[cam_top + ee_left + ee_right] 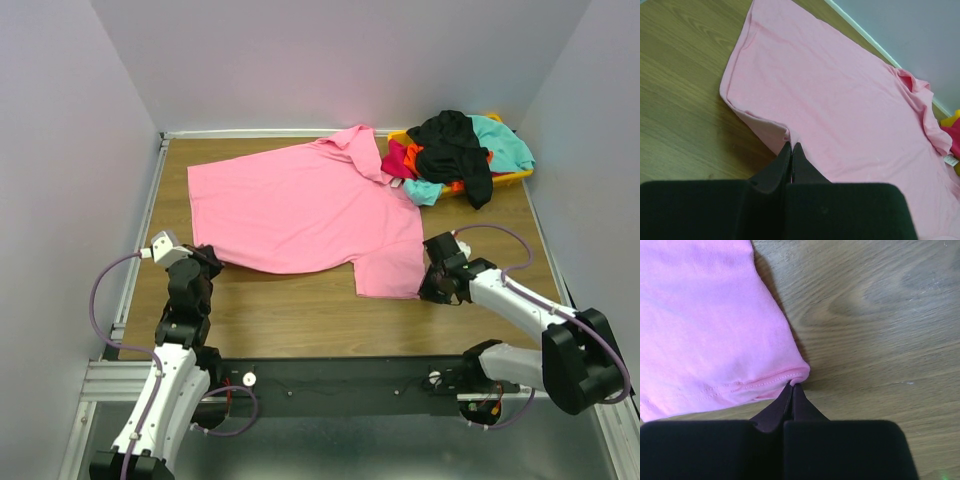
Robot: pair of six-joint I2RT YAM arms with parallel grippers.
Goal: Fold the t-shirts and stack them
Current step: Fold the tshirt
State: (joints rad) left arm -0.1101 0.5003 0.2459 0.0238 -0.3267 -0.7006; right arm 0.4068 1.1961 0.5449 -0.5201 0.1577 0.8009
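A large pink t-shirt [300, 205] lies spread flat on the wooden table. My left gripper [212, 262] is shut on its near left hem corner; in the left wrist view the gripper [791, 145] pinches the pink cloth [840, 100]. My right gripper [430, 285] is shut on the sleeve's near right corner; in the right wrist view the gripper [792, 386] pinches the stitched hem [715, 340]. More shirts, black [455, 145], teal [505, 140], orange-red and magenta [398, 160], are piled at the back right.
A yellow bin [510, 178] under the shirt pile stands at the back right corner. Grey walls enclose the table on the left, back and right. Bare wood [300, 310] lies between the pink shirt and the arm bases.
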